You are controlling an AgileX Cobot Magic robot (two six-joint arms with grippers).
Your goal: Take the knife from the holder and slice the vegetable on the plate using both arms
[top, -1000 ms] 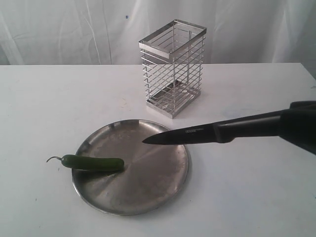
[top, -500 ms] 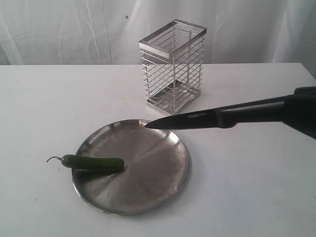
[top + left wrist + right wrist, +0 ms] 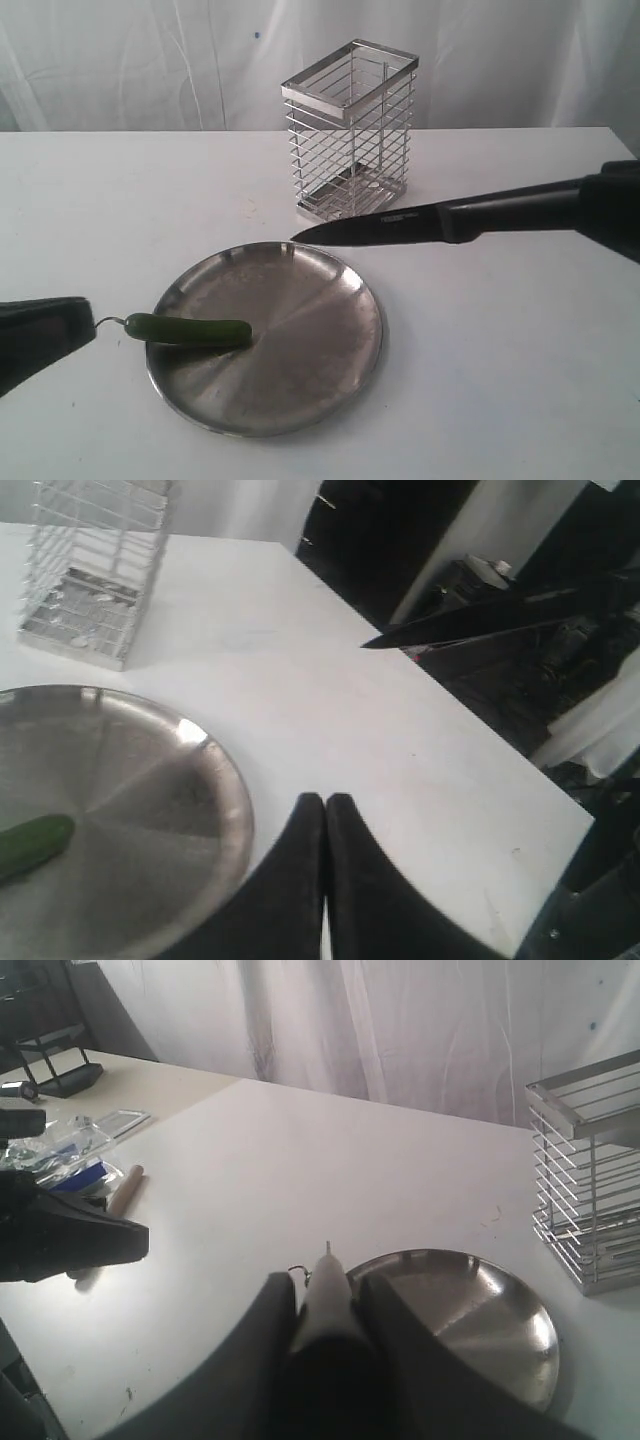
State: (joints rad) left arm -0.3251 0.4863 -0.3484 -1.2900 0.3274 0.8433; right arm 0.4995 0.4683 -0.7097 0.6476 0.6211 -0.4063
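My right gripper (image 3: 615, 205) is shut on the handle of the black knife (image 3: 400, 225), which hangs level above the far rim of the steel plate (image 3: 300, 360), tip pointing left. The green chili (image 3: 188, 331) lies across the plate's left rim, stem off the edge. My left gripper (image 3: 60, 325) comes in at the left edge, just left of the stem, fingers pressed together and empty. In the left wrist view the gripper (image 3: 325, 802) sits beside the plate (image 3: 150, 780), with the chili (image 3: 30, 845) and knife (image 3: 470, 620) in sight. The right wrist view looks along the knife (image 3: 325, 1295).
The empty wire holder (image 3: 350, 135) stands behind the plate, also visible in the right wrist view as the holder (image 3: 590, 1180). A white curtain backs the white table (image 3: 500, 380). Clutter (image 3: 80, 1150) lies on a side table beyond the left arm.
The knife has risen and drifted toward the holder, away from the plate's middle. My left gripper has entered the view at the left edge near the chili's stem.
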